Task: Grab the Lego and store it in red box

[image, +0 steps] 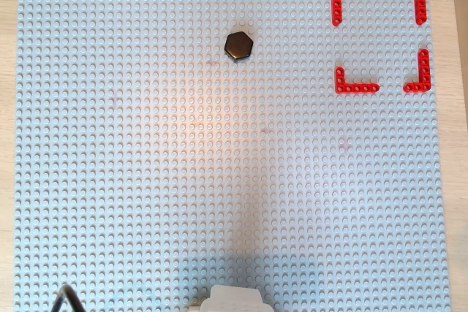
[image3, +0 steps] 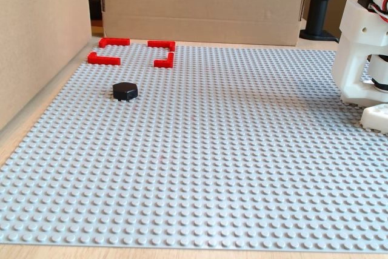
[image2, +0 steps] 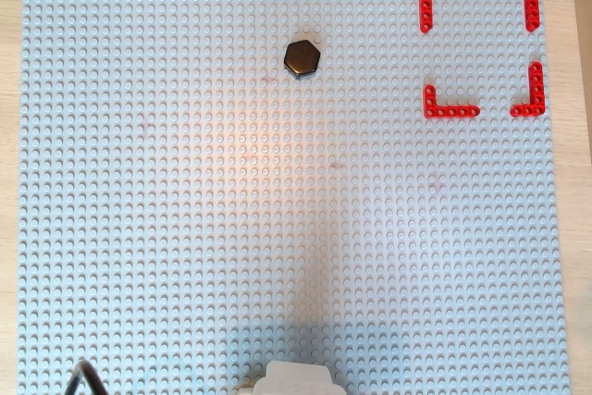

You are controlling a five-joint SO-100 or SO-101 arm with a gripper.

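Note:
The Lego (image: 239,46) (image2: 302,58) is a small glossy black hexagonal piece lying on the grey studded baseplate (image: 146,180) (image2: 185,228), upper middle in both overhead views. In the fixed view the Lego (image3: 125,91) lies at the left. The red box (image: 380,36) (image2: 481,45) is a square outline of thin red corner brackets at the top right of both overhead views; in the fixed view the red box (image3: 130,51) stands at the far left, beyond the Lego. Nothing lies inside it. No gripper fingers show; only white arm parts (image3: 364,47) stand at the right edge.
A white arm part (image: 234,299) pokes in at the bottom edge of the overhead views, with a dark cable (image: 67,296) at bottom left. Cardboard walls (image3: 206,4) close the back and left side in the fixed view. A black post (image3: 320,4) stands behind.

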